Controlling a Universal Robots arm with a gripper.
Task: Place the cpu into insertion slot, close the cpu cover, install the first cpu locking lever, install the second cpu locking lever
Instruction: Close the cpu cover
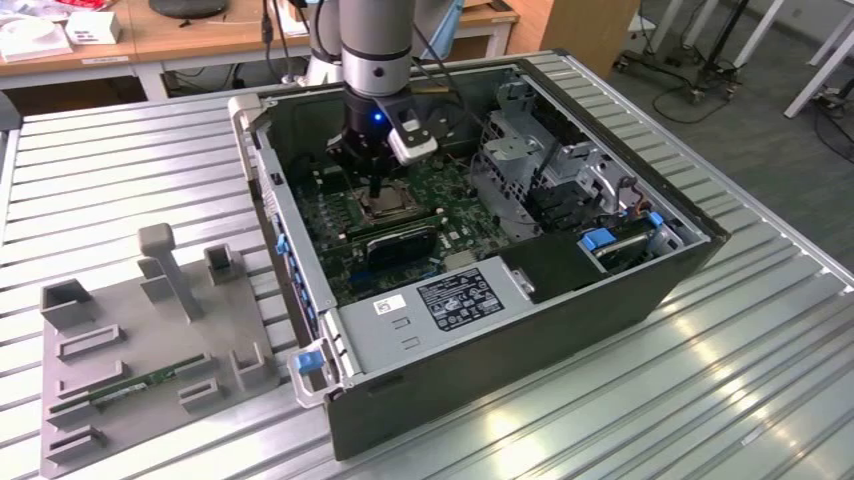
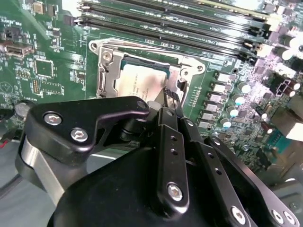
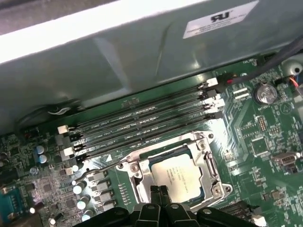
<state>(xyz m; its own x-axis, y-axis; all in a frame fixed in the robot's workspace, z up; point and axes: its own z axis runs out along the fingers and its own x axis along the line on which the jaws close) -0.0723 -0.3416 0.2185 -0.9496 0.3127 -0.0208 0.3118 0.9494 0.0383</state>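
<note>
The cpu (image 3: 179, 176), a silvery-tan square, lies flat in the insertion slot (image 3: 142, 182) on the green board inside the open computer case (image 1: 534, 300). The cpu cover (image 3: 204, 150), a thin metal frame, lies down around the chip's edges; it shows the same way in the second wrist view, cpu (image 2: 141, 81) inside cover (image 2: 189, 67). A thin wire lever (image 3: 102, 164) juts out from one corner of the socket. My gripper (image 3: 158, 191) is shut, its narrow tips together at the socket's edge with nothing seen between them. It hangs just above the slot (image 1: 390, 207) as gripper (image 1: 378, 188).
Several long memory slots (image 3: 142, 125) run beside the socket, toward the case wall (image 3: 142, 52). Capacitors (image 3: 78, 189) stand at one side. A black heatsink block (image 1: 400, 248) and a drive cage (image 1: 534, 170) sit in the case. A grey fixture (image 1: 147, 340) lies on the table at the exterior view's left.
</note>
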